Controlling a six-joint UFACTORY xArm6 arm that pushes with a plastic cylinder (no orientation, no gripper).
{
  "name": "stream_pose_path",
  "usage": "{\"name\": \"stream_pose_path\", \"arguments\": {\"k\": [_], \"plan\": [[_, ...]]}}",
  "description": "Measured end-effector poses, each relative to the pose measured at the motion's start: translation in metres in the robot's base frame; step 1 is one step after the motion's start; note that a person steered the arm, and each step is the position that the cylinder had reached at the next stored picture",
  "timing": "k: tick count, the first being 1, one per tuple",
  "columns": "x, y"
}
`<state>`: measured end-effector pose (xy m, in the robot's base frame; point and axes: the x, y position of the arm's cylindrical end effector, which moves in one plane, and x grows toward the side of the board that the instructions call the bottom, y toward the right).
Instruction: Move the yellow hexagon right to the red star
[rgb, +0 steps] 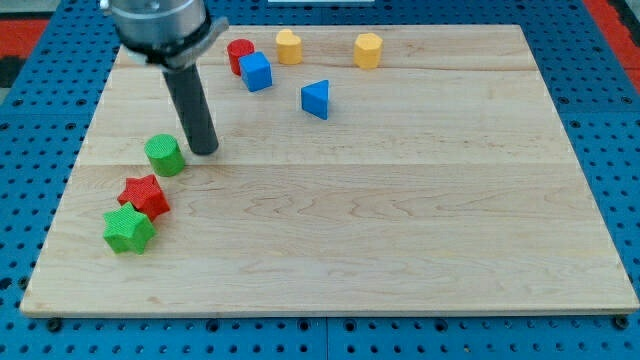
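Yellow hexagon block (368, 50) is seen near the wooden board's (400, 230) top edge — well apart from the red star block (145, 195) at the view's left. No pincer is fitted; my tip (205, 150) is placed just right of a green cylinder block (165, 155) — holding nothing.

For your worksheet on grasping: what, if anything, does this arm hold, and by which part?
Nothing is held. My tip rests on the board just right of the green cylinder, apparently not touching it.

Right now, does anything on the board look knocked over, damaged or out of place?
Nothing stands out. All blocks sit flat on the board. My tip is just right of the green cylinder, far from the yellow hexagon.
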<state>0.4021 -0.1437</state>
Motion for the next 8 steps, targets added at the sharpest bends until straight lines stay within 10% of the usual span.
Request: {"name": "stream_pose_path", "arguments": {"k": [6, 8], "plan": [[0.052, -0.025], [-0.001, 0.014]]}}
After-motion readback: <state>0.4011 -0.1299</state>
